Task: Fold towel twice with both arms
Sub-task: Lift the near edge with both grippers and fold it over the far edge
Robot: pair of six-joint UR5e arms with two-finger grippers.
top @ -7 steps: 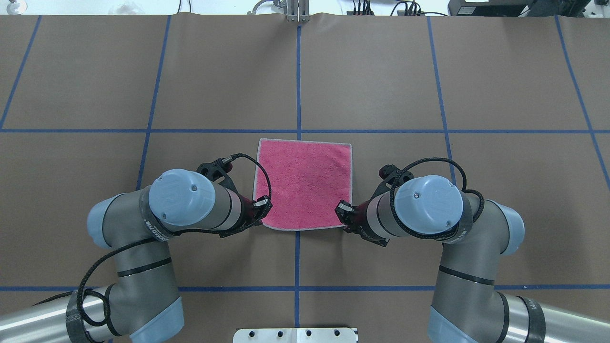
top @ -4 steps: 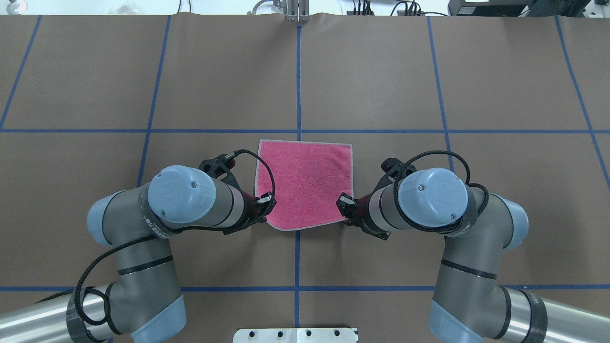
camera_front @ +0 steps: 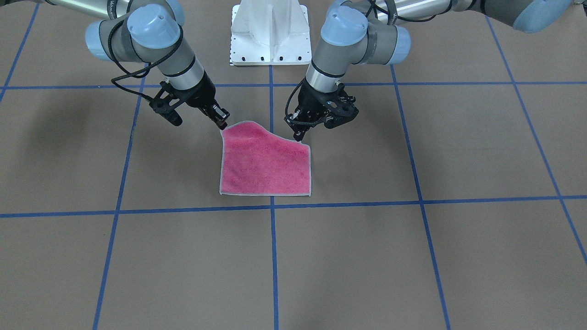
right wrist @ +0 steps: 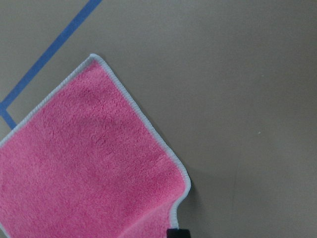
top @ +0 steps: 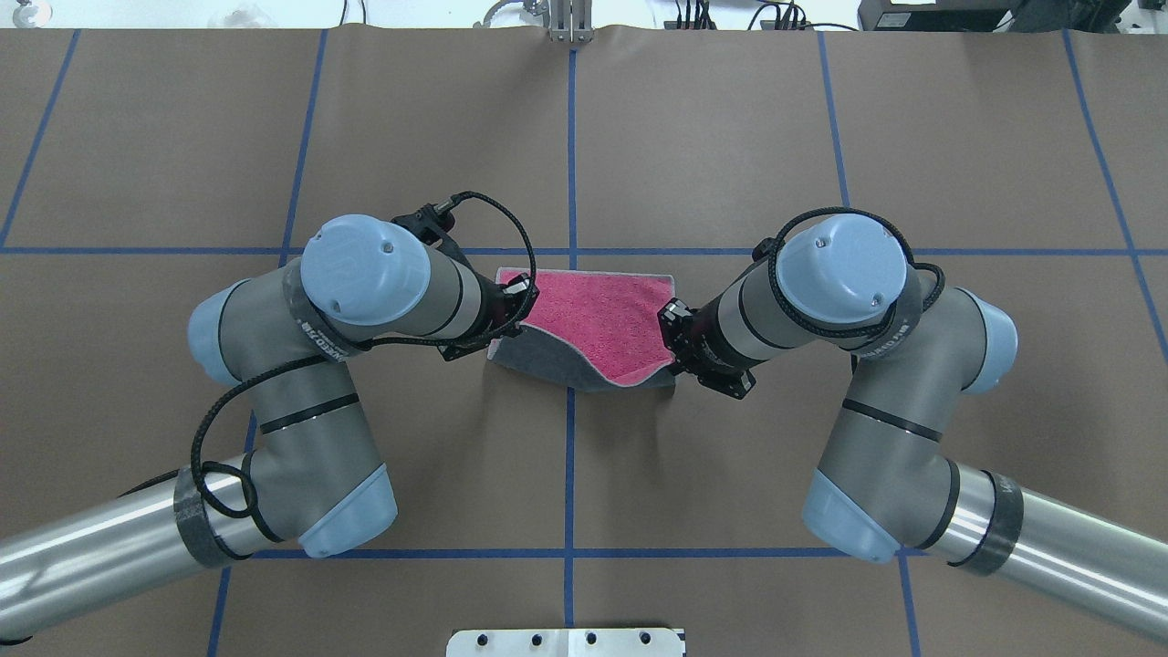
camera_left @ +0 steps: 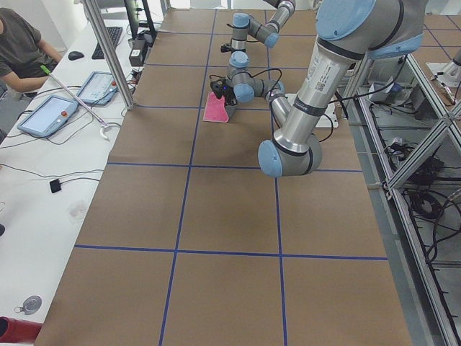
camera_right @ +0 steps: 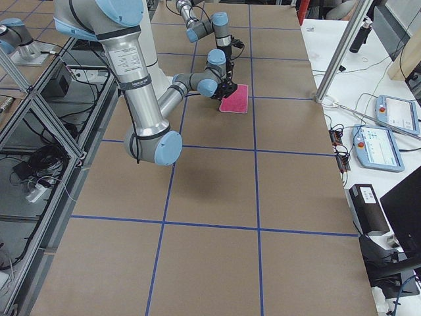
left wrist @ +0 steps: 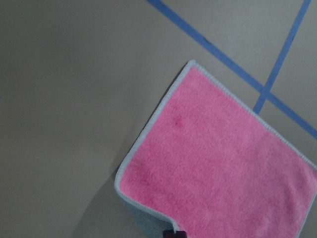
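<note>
Moved: since a second ago, both hands have gone up and away from the robot. The left hand (top: 518,294) and right hand (top: 672,319) carried with them the near edge of the towel (top: 602,310). Its grey underside now faces your overhead camera, where only pink showed before.
Table (top: 137,137): a brown sheet crossed by blue tape lines (top: 572,137). One cross line runs just beyond both hands.
Left arm (top: 365,274): you see it bent in from the overhead view's left, with its wrist aimed at the towel.
Right arm (top: 839,269): it mirrors the left arm from the other side.
Towel: it hangs between the two hands. The raised edge sags in the middle, and the far edge lies on the table beyond the hands with the pink face up.
Left hand: clenched on the lifted corner at its own side. Its wrist camera shows you the pink face spreading away from a dark fingertip.
Right hand: clenched on the other lifted corner. In the front-facing view you see the light border running straight out from its fingers.
</note>
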